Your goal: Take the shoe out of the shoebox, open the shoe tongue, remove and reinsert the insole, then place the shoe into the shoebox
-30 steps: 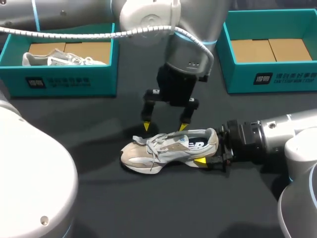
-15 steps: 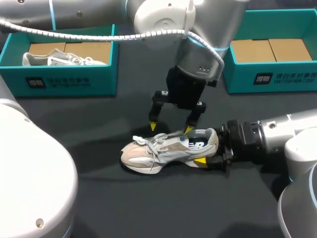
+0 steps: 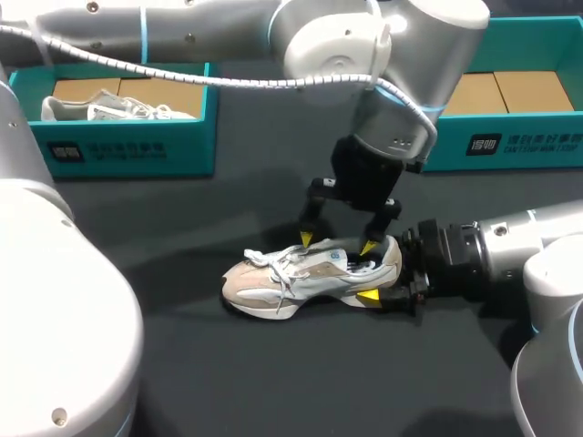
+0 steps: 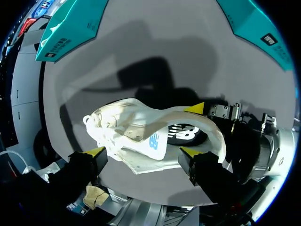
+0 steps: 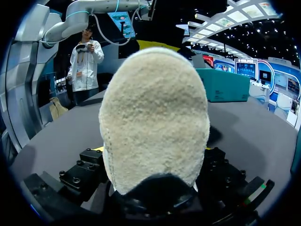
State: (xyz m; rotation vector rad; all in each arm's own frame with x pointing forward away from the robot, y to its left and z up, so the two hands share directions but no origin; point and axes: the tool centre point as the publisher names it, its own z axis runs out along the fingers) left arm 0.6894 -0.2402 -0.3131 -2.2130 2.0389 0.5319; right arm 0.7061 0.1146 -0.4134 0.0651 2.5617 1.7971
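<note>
The shoe (image 3: 310, 273) lies on its sole on the dark worktop (image 3: 273, 382), toe toward my left, out in the open between the two teal boxes. The left shoebox (image 3: 118, 150) contains another shoe (image 3: 109, 109), while the right shoebox (image 3: 510, 141) shows only its cardboard floor. So the first step looks done, and the work is now at the tongue, or just going over to the insole.

The right tool (image 3: 378, 273) comes in level from the side and is clenched on the heel, one yellow tip on each flank. In the right wrist view the fuzzy heel counter fills the space between its fingers.

The left tool (image 3: 336, 243) hangs straight above the shoe's mouth. It is released, with its fingers spread wide and touching nothing that I can make out. In the left wrist view the tongue (image 4: 148, 148) lies between the two tips, and the dark insole (image 4: 183, 134) shows in the opening behind it.

Next, I judge, the left tool should sink a little, pinch the tongue's free edge and draw it toward the toe while the right tool braces the heel. Too deep a reach would snag the laces
</note>
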